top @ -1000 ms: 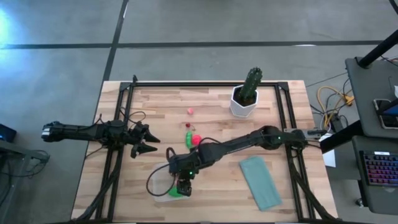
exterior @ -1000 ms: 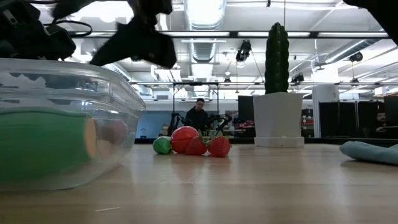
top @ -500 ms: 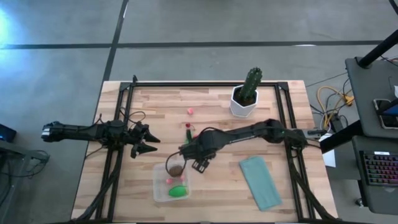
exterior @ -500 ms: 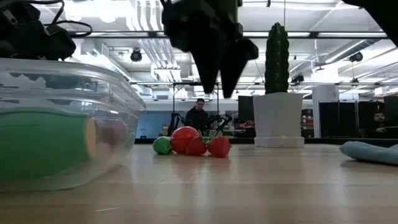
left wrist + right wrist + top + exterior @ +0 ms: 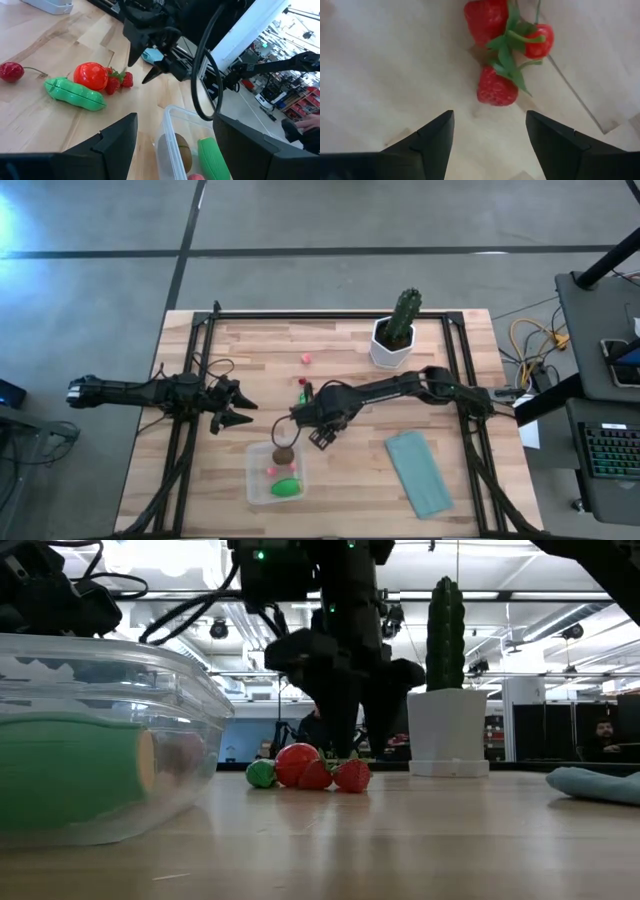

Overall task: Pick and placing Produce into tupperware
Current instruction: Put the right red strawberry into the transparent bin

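Observation:
The clear tupperware (image 5: 274,475) sits near the table's near edge. It holds the brown round piece (image 5: 283,454), pink bits and a green piece (image 5: 287,487). A produce cluster lies on the wood past it: a green pod (image 5: 75,93), a red tomato (image 5: 91,76) and two strawberries (image 5: 496,87). A pink bit (image 5: 305,359) lies farther off. My right gripper (image 5: 490,145) is open and hangs just above the strawberries, touching nothing. My left gripper (image 5: 236,408) is open and waits at the table's left side.
A tall green cactus in a white pot (image 5: 395,335) stands toward the far edge. A teal cloth (image 5: 420,472) lies flat at the near right. A red cherry (image 5: 11,71) lies beside the pod. Bare wood lies between the tupperware and the cloth.
My right gripper has moved away from above the tupperware and swung toward the far side to the produce cluster, coming down over the strawberries. The brown round piece now shows inside the tupperware where the gripper was.

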